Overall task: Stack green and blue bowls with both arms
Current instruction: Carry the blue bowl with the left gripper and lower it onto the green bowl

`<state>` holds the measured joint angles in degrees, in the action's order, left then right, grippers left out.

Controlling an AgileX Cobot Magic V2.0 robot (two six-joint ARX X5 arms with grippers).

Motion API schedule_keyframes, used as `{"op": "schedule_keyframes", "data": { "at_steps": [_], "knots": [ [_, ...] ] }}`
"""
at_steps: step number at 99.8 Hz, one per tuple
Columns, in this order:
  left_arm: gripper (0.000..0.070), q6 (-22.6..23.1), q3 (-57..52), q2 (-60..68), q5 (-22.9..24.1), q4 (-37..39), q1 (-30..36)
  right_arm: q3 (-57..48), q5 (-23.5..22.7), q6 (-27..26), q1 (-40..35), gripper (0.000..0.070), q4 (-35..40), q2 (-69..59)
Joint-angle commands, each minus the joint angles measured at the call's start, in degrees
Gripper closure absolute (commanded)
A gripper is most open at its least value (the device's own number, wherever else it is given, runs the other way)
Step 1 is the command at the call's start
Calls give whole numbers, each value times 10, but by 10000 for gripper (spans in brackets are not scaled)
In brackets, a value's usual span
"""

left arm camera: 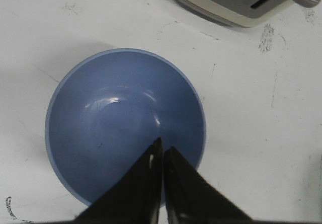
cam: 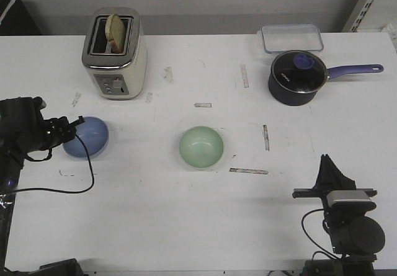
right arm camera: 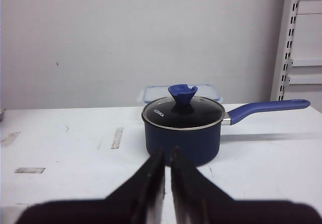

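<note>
The blue bowl (cam: 87, 137) sits upright on the white table at the left. The mint green bowl (cam: 201, 147) sits upright near the middle, apart from it. My left gripper (cam: 79, 123) is at the blue bowl's left rim. In the left wrist view its fingers (left arm camera: 151, 168) are pressed together, tips over the inside of the blue bowl (left arm camera: 115, 118); no rim shows between them. My right gripper (cam: 327, 162) rests at the front right, far from both bowls. In the right wrist view it (right arm camera: 167, 153) is shut and empty.
A toaster (cam: 115, 53) holding bread stands behind the blue bowl and shows in the left wrist view (left arm camera: 241, 2). A dark pot with a purple handle (cam: 298, 77) and a clear lidded box (cam: 291, 38) stand at the back right. The pot (right arm camera: 182, 128) faces my right gripper.
</note>
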<state>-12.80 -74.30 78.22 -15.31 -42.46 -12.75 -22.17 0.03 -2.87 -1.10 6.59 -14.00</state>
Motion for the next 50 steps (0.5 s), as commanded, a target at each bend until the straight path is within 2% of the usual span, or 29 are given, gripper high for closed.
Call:
{"op": "schedule_keyframes", "data": {
  "at_steps": [1, 14, 21, 30, 50],
  "knots": [
    [672, 8, -12, 19, -3, -2, -19, -2, 0, 1, -1, 687, -6, 1],
    [414, 26, -12, 42, -3, -6, -47, -2, 0, 1, -1, 687, -6, 1],
    [325, 37, -12, 54, -3, -6, -55, -2, 0, 1, -1, 687, -6, 1],
    [285, 50, -12, 69, -2, -10, -62, -2, 0, 1, -1, 687, -6, 1],
    [291, 61, -12, 116, -1, -11, -64, -2, 0, 1, -1, 687, -6, 1]
  ]
}}
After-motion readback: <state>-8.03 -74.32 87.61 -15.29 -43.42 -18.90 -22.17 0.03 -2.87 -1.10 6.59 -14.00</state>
